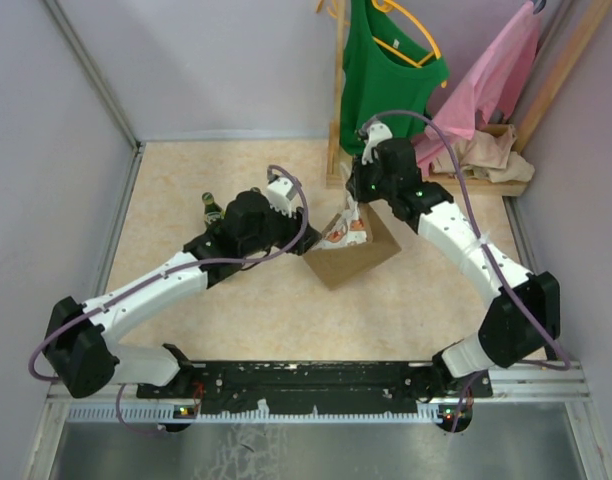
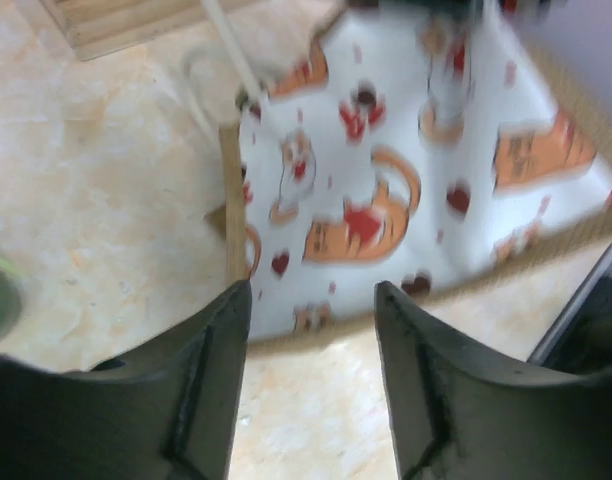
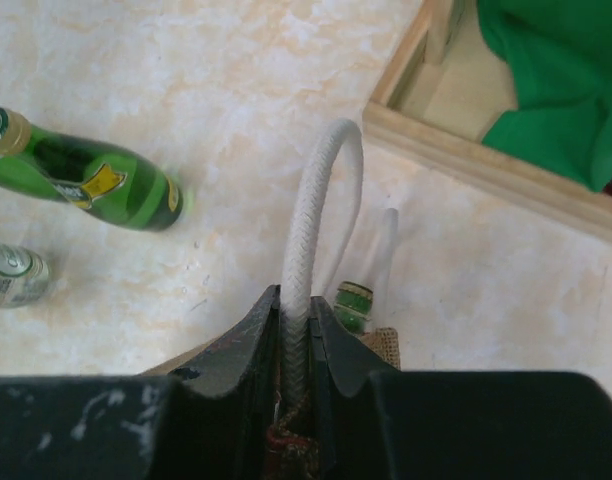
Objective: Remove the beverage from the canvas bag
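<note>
The canvas bag [image 1: 348, 252] sits tilted mid-table, its white panel with red-orange figures facing my left wrist view [image 2: 386, 190]. My right gripper [image 1: 355, 205] is above the bag, shut on its white rope handle [image 3: 316, 220] at the jaws [image 3: 295, 302]. The green top of a bottle [image 3: 353, 303] pokes out of the bag just right of the fingers. My left gripper [image 1: 304, 235] is open and empty [image 2: 311, 300], just left of the bag, with its fingertips [image 2: 226, 330] close to the panel's lower edge.
A green bottle [image 1: 213, 209] stands on the table left of my left wrist; it also shows in the right wrist view [image 3: 86, 178] with a can beside it. A wooden rack [image 1: 338, 120] with a green garment [image 1: 386, 80] and a pink one [image 1: 491, 80] stands behind.
</note>
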{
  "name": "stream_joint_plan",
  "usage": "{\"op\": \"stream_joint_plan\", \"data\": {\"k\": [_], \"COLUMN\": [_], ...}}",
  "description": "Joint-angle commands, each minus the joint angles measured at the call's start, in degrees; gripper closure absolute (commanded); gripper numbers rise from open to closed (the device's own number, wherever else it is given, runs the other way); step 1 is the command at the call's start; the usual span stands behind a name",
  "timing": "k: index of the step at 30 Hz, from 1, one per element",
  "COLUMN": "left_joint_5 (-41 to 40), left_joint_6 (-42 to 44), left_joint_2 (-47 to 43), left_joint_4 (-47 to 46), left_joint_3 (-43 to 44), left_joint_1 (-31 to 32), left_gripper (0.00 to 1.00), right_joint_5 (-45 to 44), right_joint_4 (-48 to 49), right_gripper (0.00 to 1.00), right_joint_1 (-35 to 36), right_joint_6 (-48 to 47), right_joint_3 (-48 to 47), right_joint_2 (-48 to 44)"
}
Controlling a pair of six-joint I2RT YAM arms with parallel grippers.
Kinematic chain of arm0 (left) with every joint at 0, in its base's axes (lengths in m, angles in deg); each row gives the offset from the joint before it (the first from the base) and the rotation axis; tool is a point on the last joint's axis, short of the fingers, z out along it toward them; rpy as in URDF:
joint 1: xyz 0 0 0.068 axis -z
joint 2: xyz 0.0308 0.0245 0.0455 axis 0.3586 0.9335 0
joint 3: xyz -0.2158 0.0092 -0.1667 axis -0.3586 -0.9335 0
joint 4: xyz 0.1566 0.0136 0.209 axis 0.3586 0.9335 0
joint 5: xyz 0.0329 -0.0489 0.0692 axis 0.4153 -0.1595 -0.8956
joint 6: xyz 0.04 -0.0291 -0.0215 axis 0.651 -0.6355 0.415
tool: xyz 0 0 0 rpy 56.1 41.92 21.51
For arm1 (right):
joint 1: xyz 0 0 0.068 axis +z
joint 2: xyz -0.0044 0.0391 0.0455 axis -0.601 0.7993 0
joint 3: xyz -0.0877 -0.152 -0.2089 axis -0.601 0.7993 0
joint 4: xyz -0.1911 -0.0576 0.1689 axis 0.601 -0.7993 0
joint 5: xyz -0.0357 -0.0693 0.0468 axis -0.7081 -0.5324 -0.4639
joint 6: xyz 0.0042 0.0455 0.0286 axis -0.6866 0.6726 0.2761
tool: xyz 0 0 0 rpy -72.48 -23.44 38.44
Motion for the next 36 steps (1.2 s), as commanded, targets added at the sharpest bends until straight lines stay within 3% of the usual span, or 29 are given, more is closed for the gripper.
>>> {"op": "stream_joint_plan", "data": {"k": [1,3,6,13,23,33,36], "left_joint_5": [7.9,8.8,9.0,4.7,1.9,-7.1,-8.2], "left_joint_6": [0.9,1.0,-0.1,-2.2,-5.9,-4.5,-4.3], "left_joint_2": [-1.5,-1.3,-1.0,-0.7,5.9,-0.5,-1.9], "left_joint_4": [-3.2,-3.6,-4.2,-5.8,-3.1,5.5,7.8], "left_joint_3": [-4.0,-5.0,-6.2,-7.8,-7.5,-4.7,-3.6], "left_joint_1": [1.1,1.6,1.9,1.9,1.9,1.9,1.9], "left_gripper": [0.56,0.65,0.65,0.47,0.46,0.44,0.43], "right_joint_5": [-2.0,-2.0,-1.3,2.9,2.9,-3.1,-4.0], "right_joint_4": [6.8,6.4,5.8,5.9,5.9,4.0,3.6], "right_gripper": [1.00,1.00,1.00,1.00,1.00,1.00,0.88], "right_joint_1": [-0.2,-0.2,-0.2,0.2,5.9,12.8,13.1], "right_joint_6": [-1.2,-1.7,-2.1,-1.5,0.2,1.5,2.1], "right_joint_3": [-12.2,-14.0,-15.3,-10.4,0.9,13.7,16.0], "right_joint_2": [-0.2,1.0,1.7,-0.8,-4.7,-8.2,-8.4]}}
